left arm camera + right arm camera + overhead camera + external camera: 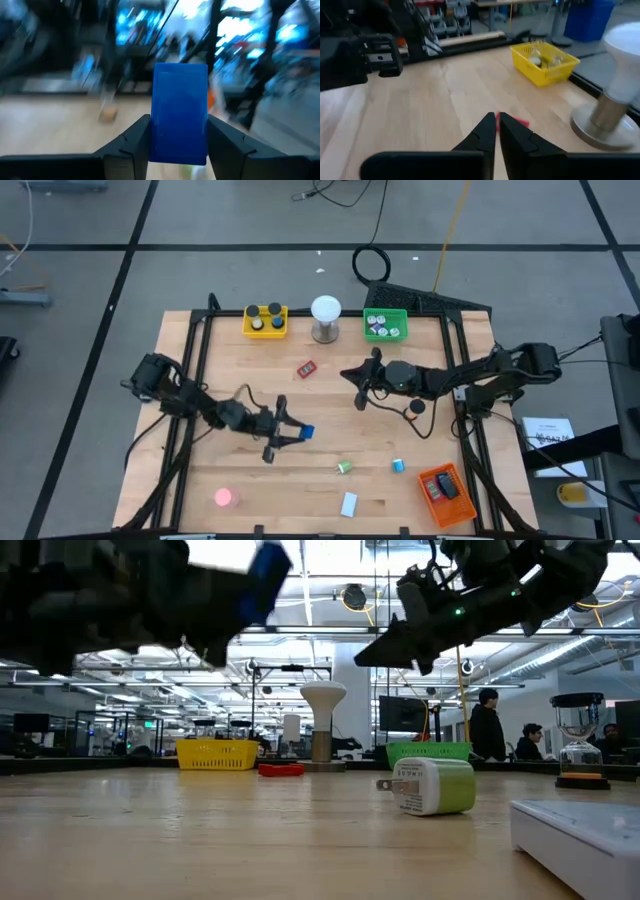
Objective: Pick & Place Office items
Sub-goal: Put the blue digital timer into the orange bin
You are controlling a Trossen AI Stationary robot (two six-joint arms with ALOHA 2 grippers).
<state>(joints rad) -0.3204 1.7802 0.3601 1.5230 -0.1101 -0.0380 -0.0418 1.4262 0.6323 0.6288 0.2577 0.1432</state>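
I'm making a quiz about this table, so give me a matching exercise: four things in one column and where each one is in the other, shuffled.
Things:
1. blue block
2. pink disc
3. red block
4. yellow tray

Places:
A. far edge of the table, beside the white ball on a stand
B. near corner on the left arm's side
C. clamped in the left gripper
D. on the wood between the trays and the arms

Pairs: 1-C, 2-B, 3-D, 4-A

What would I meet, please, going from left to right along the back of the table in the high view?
Yellow tray → white ball on a metal stand → green tray.
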